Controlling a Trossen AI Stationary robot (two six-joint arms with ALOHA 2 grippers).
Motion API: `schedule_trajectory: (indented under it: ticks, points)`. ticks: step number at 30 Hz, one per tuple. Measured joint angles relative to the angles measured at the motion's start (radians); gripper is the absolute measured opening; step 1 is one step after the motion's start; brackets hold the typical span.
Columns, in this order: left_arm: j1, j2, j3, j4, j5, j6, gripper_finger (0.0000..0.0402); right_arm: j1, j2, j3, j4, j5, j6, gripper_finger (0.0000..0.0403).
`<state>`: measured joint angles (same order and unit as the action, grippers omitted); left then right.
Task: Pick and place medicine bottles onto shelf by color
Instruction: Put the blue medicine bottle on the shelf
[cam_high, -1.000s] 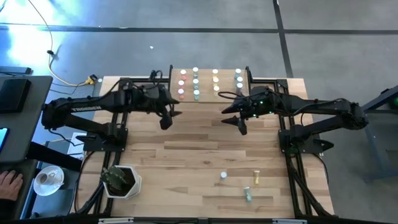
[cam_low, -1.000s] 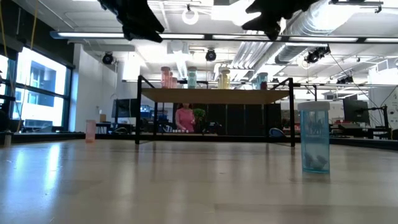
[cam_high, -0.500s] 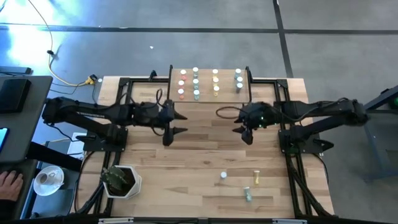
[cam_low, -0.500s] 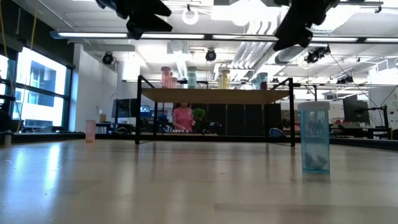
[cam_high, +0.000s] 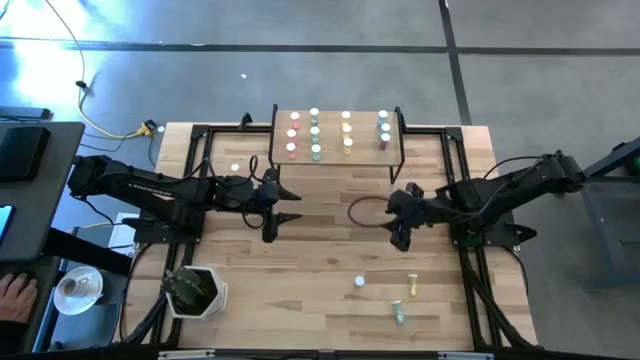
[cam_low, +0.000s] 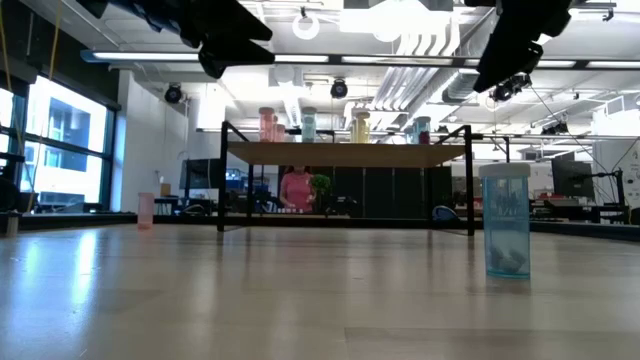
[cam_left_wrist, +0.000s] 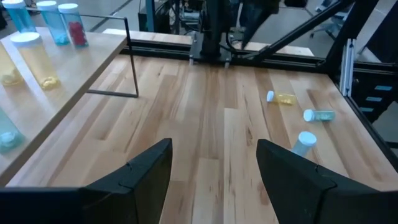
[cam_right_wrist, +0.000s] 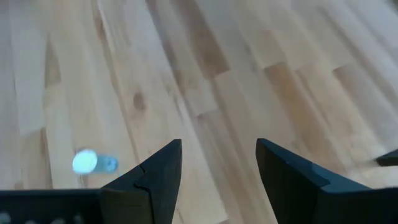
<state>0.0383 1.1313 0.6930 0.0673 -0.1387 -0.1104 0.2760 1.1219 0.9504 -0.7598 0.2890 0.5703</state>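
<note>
Medicine bottles (cam_high: 316, 133) are mostly ranged on the shelf (cam_high: 365, 150); four (cam_high: 398, 294) are left on the worktop, three well short of it. Both claws, left (cam_high: 284, 204) and right (cam_high: 398, 232), have been drawn back from the shelf, spread apart and empty, so another pick seems due.

Shelf (cam_high: 337, 116) of pale wood on black legs — its bottles (cam_high: 315, 134) pink, blue-grey and yellow, all white-capped. Tabletop (cam_high: 320, 245) in light planks; loose bottles (cam_high: 400, 313) yellow, pink and blue-grey. Both arms dark — pot (cam_high: 205, 297) white, plant green.
</note>
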Motion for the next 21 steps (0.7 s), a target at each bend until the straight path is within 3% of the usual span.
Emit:
schedule_trajectory:
  ticks: [14,21]
  points:
    - [0.0,0.0,-0.005,0.001,0.004,-0.002,0.0225,0.085,0.165,0.0,0.028,-0.015,0.058,0.0197]
    - [0.0,0.0,-0.005,0.001,0.004,-0.018,0.0225,0.085,0.206,0.0,0.042,-0.135,0.031,0.0197]
